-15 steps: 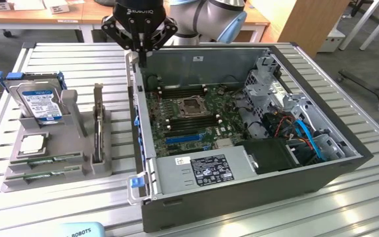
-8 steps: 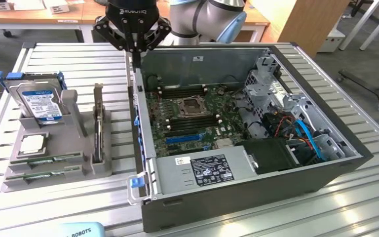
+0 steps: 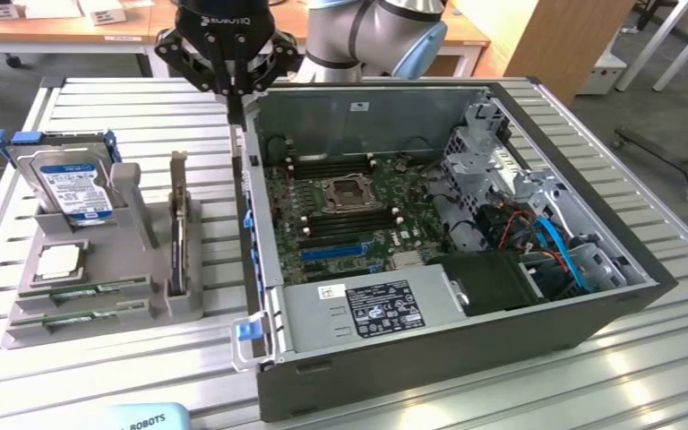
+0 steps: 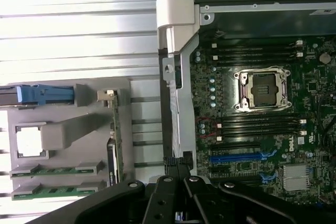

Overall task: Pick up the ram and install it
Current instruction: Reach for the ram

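Gripper (image 3: 236, 113) is held closed and empty above the case (image 3: 440, 363) wall, while the ram (image 3: 81, 291) is slotted in a tray (image 3: 117, 333) beside the case, presumably for grasping.

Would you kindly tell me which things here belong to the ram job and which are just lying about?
Job in hand:
claw, shut
ram stick
second ram stick
memory slots

Lying about:
hard drive
processor chip
expansion card

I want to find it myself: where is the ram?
At the exterior view's left of the open computer case stands a grey holder. At its near end lie two ram sticks, long, thin and green, unlike the square silver chip just behind them.
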Controlling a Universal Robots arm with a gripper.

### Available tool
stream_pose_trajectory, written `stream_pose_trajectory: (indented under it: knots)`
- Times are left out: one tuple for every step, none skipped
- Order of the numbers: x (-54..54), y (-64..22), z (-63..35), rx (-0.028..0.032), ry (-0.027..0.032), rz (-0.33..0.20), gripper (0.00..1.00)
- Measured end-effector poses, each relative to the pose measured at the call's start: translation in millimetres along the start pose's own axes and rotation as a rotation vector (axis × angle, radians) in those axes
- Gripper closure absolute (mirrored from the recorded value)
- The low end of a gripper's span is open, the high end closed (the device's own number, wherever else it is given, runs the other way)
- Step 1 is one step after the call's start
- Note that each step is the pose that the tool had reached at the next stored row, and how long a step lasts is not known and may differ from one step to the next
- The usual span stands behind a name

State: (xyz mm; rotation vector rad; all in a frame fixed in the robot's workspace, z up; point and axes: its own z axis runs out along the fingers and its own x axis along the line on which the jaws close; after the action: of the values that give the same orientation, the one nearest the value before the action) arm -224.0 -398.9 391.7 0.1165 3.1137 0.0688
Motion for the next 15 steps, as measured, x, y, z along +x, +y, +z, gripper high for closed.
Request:
stream_pose_trajectory:
  knots:
    - [1.4,-0.1,0.0,0.0000,0.0000,0.000,0.90]
    - [2.8,-0.2,0.0,0.0000,0.0000,0.000,0.90]
    - [4.3,-0.3,0.0,0.0000,0.0000,0.000,0.90]
    - [5.9,-0.4,0.0,-0.0001,-0.0001,0.000,0.90]
    - [7.6,-0.6,0.0,-0.0001,-0.0001,0.000,0.90]
    - [9.4,-0.7,0.0,-0.0001,-0.0001,0.000,0.90]
    - [11.2,-0.8,0.0,-0.0001,0.0000,0.000,0.90]
    - [12.9,-1.0,0.0,-0.0001,0.0000,0.000,0.90]
    - [14.7,-1.1,0.0,0.0000,-0.0001,0.000,0.90]
    - [16.5,-1.2,0.1,-0.0001,-0.0001,0.000,0.90]
    - [18.3,-1.4,0.0,0.0000,0.0000,0.000,0.90]
    - [20.2,-1.5,0.0,0.0000,0.0000,0.000,0.90]
    - [22.0,-1.7,0.0,0.0000,0.0000,0.000,0.90]
    - [23.9,-1.8,0.0,-0.0001,0.0000,0.000,0.90]
    - [25.7,-1.9,0.0,0.0000,0.0001,0.000,0.90]
